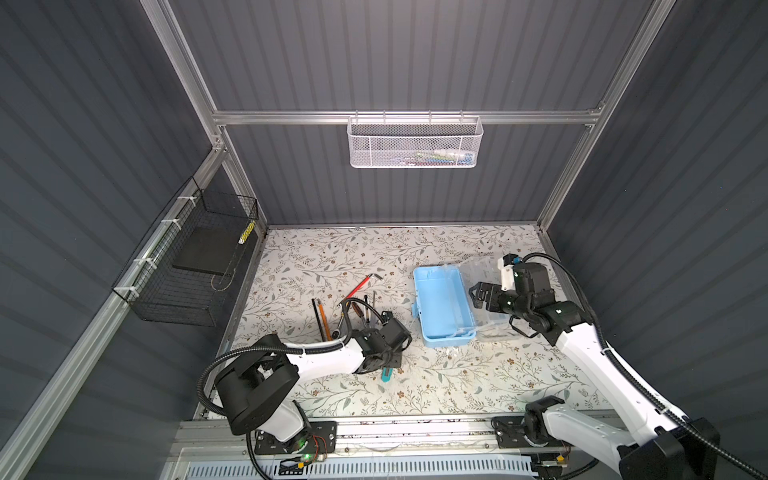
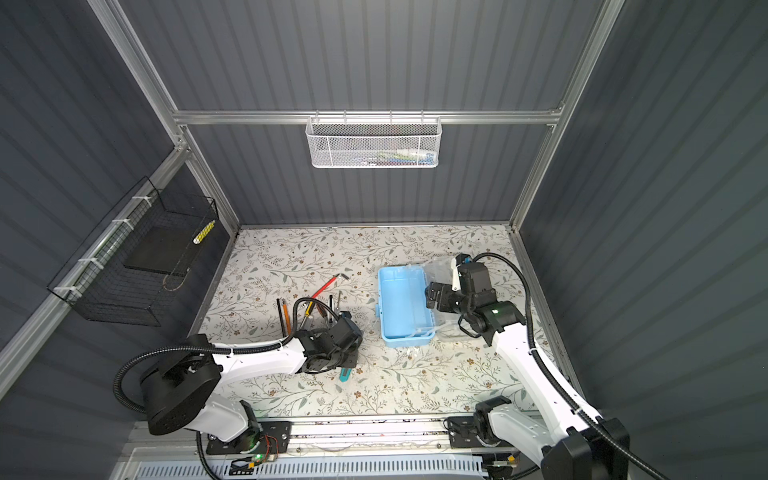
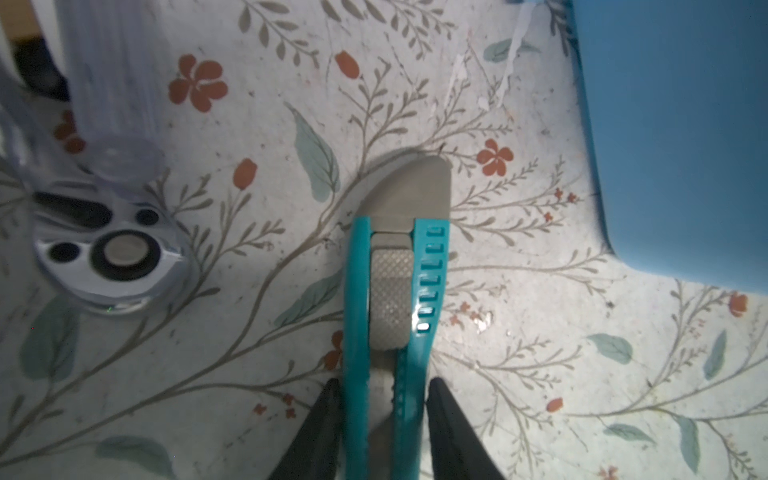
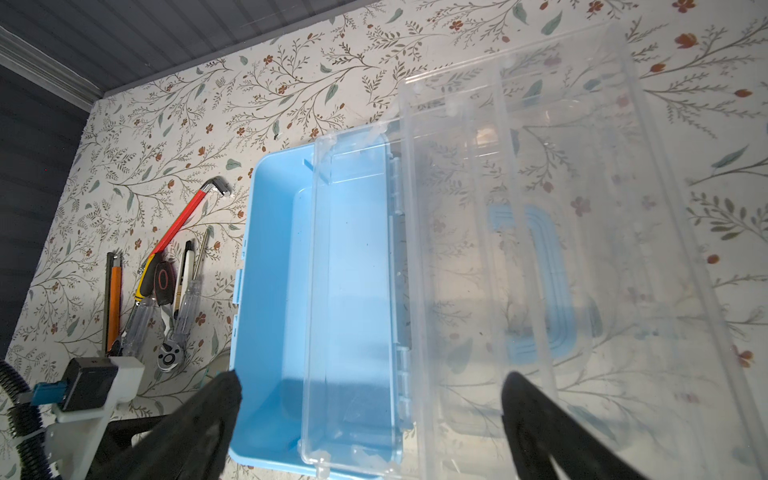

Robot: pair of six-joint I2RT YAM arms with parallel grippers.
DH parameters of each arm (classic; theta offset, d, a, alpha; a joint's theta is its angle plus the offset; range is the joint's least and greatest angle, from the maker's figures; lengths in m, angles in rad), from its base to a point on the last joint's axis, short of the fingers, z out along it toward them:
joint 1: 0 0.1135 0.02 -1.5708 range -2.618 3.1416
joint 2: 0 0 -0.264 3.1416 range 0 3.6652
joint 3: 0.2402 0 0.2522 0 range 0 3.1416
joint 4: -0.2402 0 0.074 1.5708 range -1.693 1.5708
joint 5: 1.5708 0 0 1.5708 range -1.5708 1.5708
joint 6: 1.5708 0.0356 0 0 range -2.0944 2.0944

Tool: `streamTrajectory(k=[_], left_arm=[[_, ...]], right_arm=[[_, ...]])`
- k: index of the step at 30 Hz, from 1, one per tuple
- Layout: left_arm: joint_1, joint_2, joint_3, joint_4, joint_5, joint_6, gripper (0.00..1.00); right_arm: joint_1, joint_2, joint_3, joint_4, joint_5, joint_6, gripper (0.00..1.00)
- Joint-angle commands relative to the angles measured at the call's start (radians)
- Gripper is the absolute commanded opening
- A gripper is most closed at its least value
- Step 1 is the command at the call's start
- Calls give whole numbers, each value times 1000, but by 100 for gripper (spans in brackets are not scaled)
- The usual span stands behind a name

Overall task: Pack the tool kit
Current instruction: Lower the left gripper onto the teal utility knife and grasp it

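Wrist bent down, left gripper [image 3: 383, 382] straddles utility knife [image 3: 392, 291] with its fingers; right gripper [image 4: 370, 378] hovers spread above tool kit [image 4: 274, 249].

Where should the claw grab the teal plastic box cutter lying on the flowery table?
Grab the teal plastic box cutter across its slim handle, behind the grey slider, coming straight down from above. It lies flat on the flowery table, so only its two long sides are free. The left claw straddles the handle there.
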Motion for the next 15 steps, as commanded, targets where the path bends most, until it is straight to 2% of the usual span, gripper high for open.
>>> streamTrajectory(k=[1, 9, 13, 15], left_arm=[[-3, -13, -34, -37, 24, -11, 30], [-3, -18, -46, -2, 31, -12, 20], [-3, -58, -40, -5, 8, -2, 20], [-2, -54, -39, -10, -2, 1, 23]], right_arm=[[-4, -23, -12, 6, -8, -1, 99], [-8, -51, -21, 21, -16, 11, 99], [-8, -56, -31, 43, -41, 25, 99], [-9, -50, -29, 45, -53, 27, 99]])
